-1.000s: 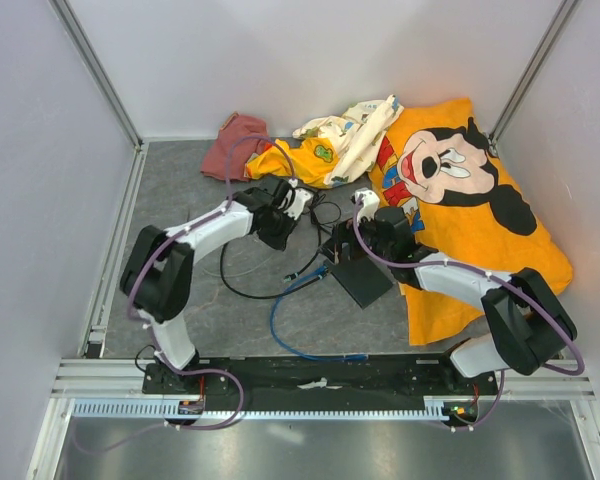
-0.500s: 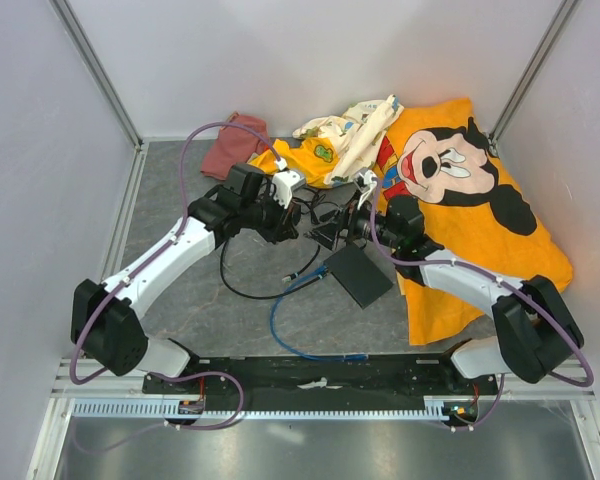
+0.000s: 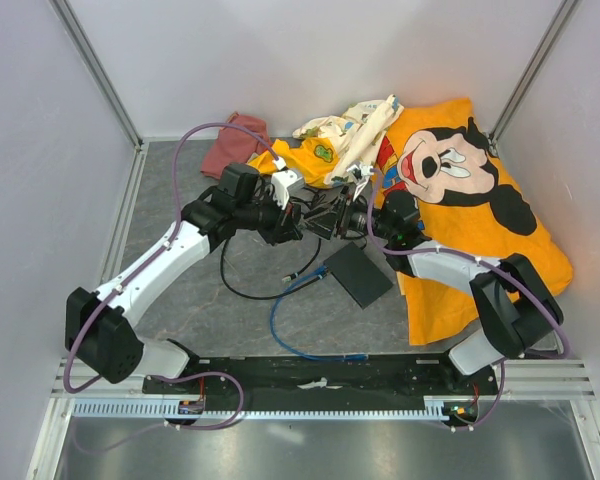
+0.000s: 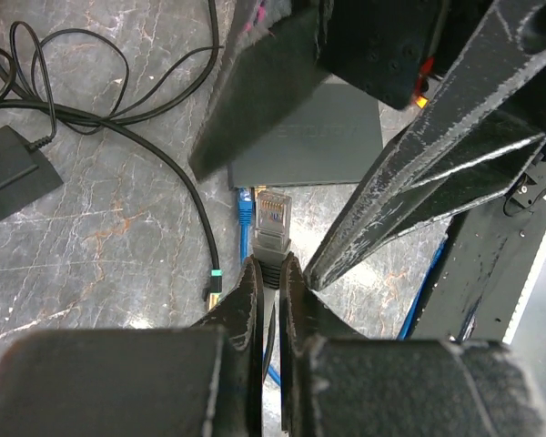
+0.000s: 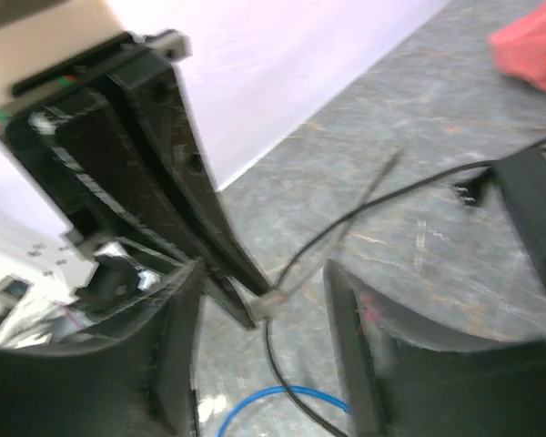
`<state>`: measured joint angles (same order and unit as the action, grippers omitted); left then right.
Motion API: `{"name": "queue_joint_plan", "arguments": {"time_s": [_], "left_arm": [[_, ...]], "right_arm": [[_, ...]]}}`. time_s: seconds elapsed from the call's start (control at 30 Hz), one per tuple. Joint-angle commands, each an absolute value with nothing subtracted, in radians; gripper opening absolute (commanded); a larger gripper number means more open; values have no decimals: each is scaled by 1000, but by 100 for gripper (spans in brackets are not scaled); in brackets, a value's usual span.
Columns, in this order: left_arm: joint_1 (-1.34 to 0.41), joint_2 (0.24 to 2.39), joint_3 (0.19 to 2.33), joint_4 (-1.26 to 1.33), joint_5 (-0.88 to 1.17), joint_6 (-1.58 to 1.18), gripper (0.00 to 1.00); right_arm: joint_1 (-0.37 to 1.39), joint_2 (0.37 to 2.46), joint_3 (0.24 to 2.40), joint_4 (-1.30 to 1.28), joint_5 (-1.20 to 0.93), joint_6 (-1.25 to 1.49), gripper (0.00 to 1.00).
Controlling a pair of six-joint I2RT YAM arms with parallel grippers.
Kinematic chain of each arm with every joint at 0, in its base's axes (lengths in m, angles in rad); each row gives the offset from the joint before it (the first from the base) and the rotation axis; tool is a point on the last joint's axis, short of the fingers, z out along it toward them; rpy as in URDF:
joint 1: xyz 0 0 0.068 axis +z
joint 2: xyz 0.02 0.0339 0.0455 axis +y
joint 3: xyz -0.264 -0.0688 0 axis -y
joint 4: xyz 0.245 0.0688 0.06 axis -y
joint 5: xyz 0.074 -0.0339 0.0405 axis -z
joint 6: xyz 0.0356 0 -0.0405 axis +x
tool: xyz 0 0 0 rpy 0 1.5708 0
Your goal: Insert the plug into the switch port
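Note:
My left gripper [image 4: 268, 273] [image 3: 306, 218] is shut on a grey-booted connector [image 4: 271, 228] with a clear tip, held above the table. This connector is the plug; the end of the bright-blue cable [image 3: 285, 335], just beyond it, is already in the switch [image 4: 318, 146] [image 3: 358, 274], a flat black box whose ports I cannot see. My right gripper [image 5: 264, 355] [image 3: 332, 215] is open, its fingers [image 5: 177, 346] standing either side of the left fingertips and the grey connector [image 5: 273, 303] without touching it.
Thin black cables [image 4: 118, 118] loop over the grey table beside a black adapter [image 4: 9, 182]. An orange Mickey Mouse cloth [image 3: 460, 190], a pale printed cloth [image 3: 350, 130] and a red cloth [image 3: 230, 145] lie at the back and right.
The left arm stretched out, holding its connector near the centre. The right gripper moved left off the switch towards the left fingertips, and its jaws have narrowed.

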<state>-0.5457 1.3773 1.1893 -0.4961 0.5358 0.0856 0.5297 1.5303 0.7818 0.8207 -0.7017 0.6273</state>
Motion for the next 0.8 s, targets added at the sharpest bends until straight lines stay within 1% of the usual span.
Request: {"name": "queue_joint_plan", "arguments": {"time_s": [0.0, 0.03, 0.13, 0.3, 0.47, 0.5, 0.53, 0.6, 0.63, 0.67, 0.7, 0.77], "left_arm": [[-552, 1347, 1187, -437, 607, 58, 2], [-552, 1347, 1187, -434, 609, 55, 2], [-552, 1342, 1184, -420, 615, 51, 2], [-551, 1315, 1160, -379, 627, 29, 2], [-551, 1290, 1138, -345, 617, 8, 2], [-549, 1284, 1135, -341, 614, 9, 2], [-549, 1281, 1131, -338, 612, 9, 2], [-549, 1276, 1118, -318, 611, -20, 2], [-549, 1273, 1114, -308, 607, -24, 2], [-549, 1272, 1106, -296, 601, -34, 2], [-549, 1272, 1104, -295, 595, -38, 3], [-551, 1269, 1101, -296, 554, -55, 10]], "right_arm": [[526, 1557, 807, 979, -765, 684, 56], [525, 1562, 805, 988, -768, 698, 50], [526, 1571, 798, 1008, -775, 709, 43], [526, 1580, 767, 1048, -775, 729, 41], [522, 1585, 742, 1106, -769, 753, 32], [522, 1585, 735, 1117, -767, 765, 29], [522, 1585, 730, 1127, -765, 772, 24], [522, 1588, 724, 1153, -767, 793, 17], [522, 1589, 723, 1161, -767, 798, 7], [522, 1588, 718, 1170, -764, 802, 2], [520, 1585, 715, 1170, -758, 807, 0], [520, 1563, 706, 1157, -732, 811, 0]]}}
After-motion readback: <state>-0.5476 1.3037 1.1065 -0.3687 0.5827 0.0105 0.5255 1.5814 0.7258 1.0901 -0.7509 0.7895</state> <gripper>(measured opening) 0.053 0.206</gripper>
